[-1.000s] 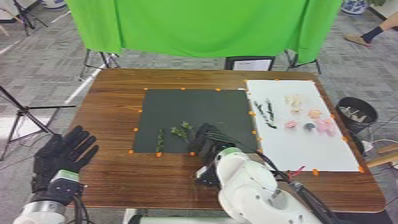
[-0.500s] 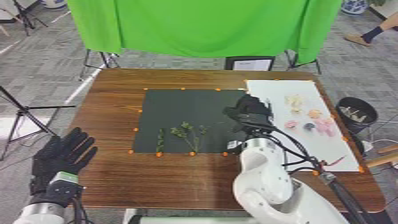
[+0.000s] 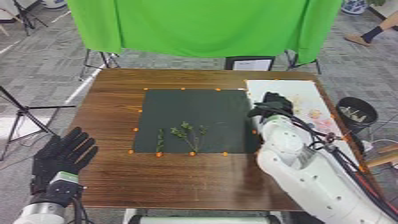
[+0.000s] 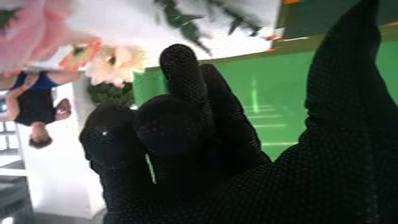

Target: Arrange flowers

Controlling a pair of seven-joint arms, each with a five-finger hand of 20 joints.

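Fingers (image 4: 169, 125) of the right hand (image 3: 274, 106) sit close together, slightly bent, thumb well apart, pinching nothing; the gap presumably leaves room for a stem. Hand located over the white sheet (image 3: 298, 87), near loose leaves (image 4: 182, 22) and a pink flower (image 4: 35, 32), apparently supply stock. Green sprigs (image 3: 187, 126) lie on the dark mat (image 3: 195, 107), probably spaced for arrangement. Left hand (image 3: 59, 156) spread, left of the mat, likely to avoid obstruction.
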